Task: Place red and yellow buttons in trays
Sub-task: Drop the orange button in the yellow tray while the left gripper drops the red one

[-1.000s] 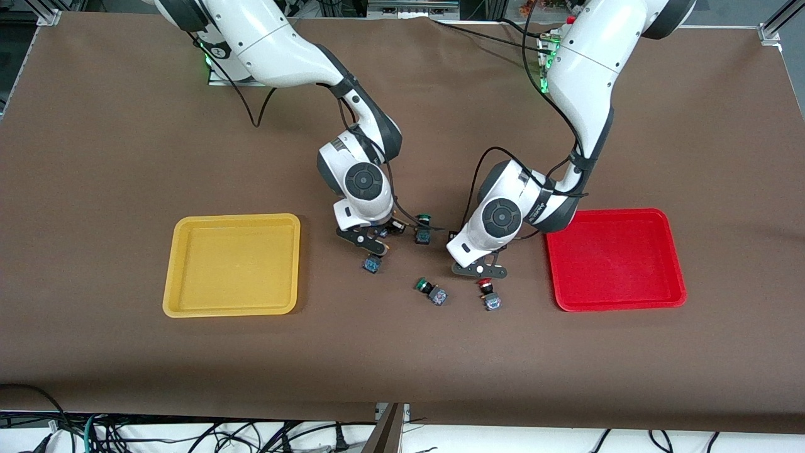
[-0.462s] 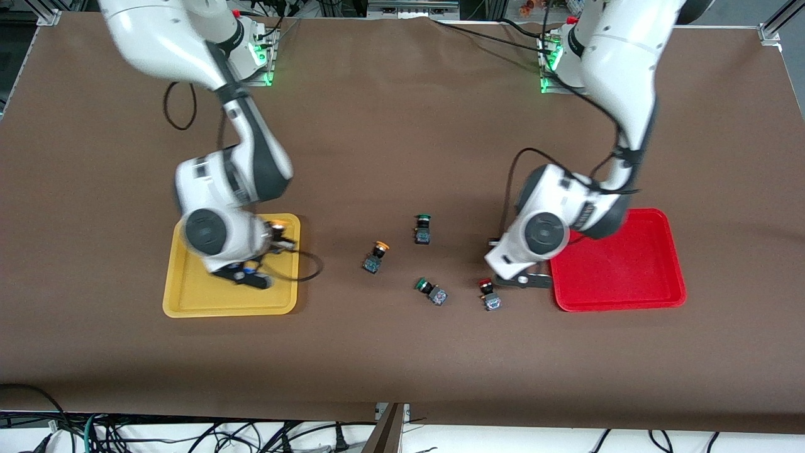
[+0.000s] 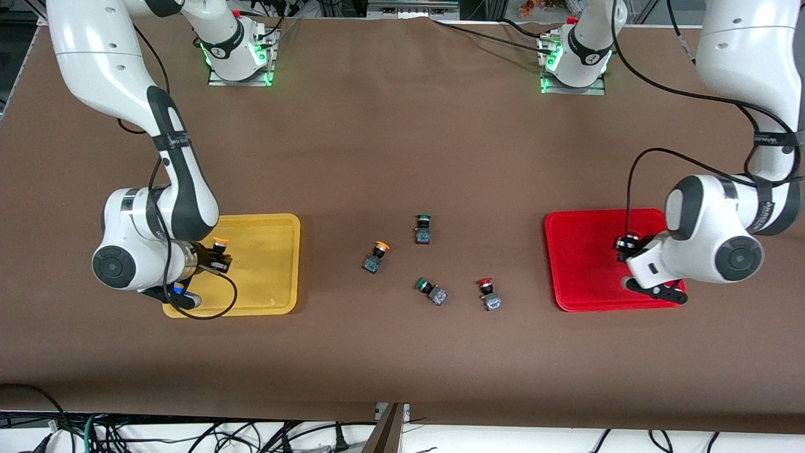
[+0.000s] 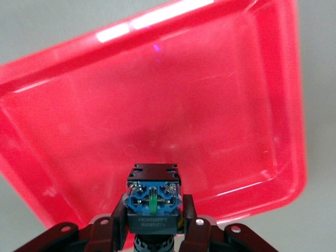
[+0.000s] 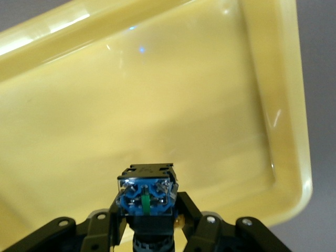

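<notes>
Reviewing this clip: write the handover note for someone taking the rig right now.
Left gripper: shut on a red-capped push-button switch, over the shallow red plastic tray.
Right gripper: shut on a yellow-capped push-button switch, over the shallow yellow plastic tray.
Done: both switches carried to their trays, not released.
Left: release both; then fetch the loose yellow-capped switch and loose red-capped switch mid-table.

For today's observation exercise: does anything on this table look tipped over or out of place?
Nothing is spilled or damaged. The one oddity: all four loose buttons lie tipped on their sides, with a green-capped one between the yellow-capped button and the red-capped button.
</notes>
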Tool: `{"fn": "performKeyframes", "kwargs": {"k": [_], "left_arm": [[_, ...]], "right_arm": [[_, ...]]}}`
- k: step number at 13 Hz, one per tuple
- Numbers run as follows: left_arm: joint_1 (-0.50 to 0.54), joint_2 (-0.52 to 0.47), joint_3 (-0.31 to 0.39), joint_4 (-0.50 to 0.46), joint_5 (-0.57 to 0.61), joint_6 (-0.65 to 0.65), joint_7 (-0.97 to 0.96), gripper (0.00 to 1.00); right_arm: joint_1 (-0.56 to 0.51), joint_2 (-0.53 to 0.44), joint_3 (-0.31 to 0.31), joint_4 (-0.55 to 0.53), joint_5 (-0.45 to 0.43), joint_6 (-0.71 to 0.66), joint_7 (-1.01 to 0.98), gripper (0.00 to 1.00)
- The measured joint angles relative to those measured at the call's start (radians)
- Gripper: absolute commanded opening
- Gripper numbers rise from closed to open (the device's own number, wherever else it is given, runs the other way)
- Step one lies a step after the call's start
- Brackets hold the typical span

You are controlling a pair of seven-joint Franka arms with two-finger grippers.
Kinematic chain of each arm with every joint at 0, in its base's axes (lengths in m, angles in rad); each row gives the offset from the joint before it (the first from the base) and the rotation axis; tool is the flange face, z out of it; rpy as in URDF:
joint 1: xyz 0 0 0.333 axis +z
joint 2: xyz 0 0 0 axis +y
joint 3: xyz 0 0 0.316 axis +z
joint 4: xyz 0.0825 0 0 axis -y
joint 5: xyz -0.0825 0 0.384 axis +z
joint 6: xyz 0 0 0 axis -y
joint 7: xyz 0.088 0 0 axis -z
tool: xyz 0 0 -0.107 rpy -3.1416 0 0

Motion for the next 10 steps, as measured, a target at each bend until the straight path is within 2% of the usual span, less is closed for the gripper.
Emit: {"fn": "performKeyframes", "kwargs": {"k": [1, 2, 3, 5, 7, 10], "left_arm": [[0.013, -0.001, -0.020, -0.047, -0.002, 0.051, 0.002, 0.85], [0.009, -0.004, -0.034, -0.091, -0.002, 0.095, 0.001, 1.00], [0.001, -0.008, -0.043, -0.124, -0.002, 0.128, -0.003, 1.00], [-0.008, -0.021, -0.048, -0.141, -0.002, 0.144, -0.008, 1.00], [-0.008, -0.053, -0.047, -0.138, -0.002, 0.144, -0.008, 1.00], [-0.012, -0.093, -0.048, -0.116, -0.002, 0.117, -0.024, 1.00]], "right_arm": [[-0.011, 0.013, 0.000, -0.018, 0.000, 0.048, -0.017, 0.19], [-0.020, 0.023, 0.000, -0.041, 0.000, 0.096, -0.039, 0.84], [-0.026, 0.028, 0.000, -0.056, 0.000, 0.125, -0.057, 1.00], [-0.032, 0.022, 0.000, -0.044, 0.001, 0.129, -0.075, 1.00], [-0.028, -0.006, 0.018, 0.019, 0.003, 0.035, -0.070, 1.00], [0.032, -0.038, 0.054, 0.084, 0.008, -0.035, 0.081, 1.00]]}}
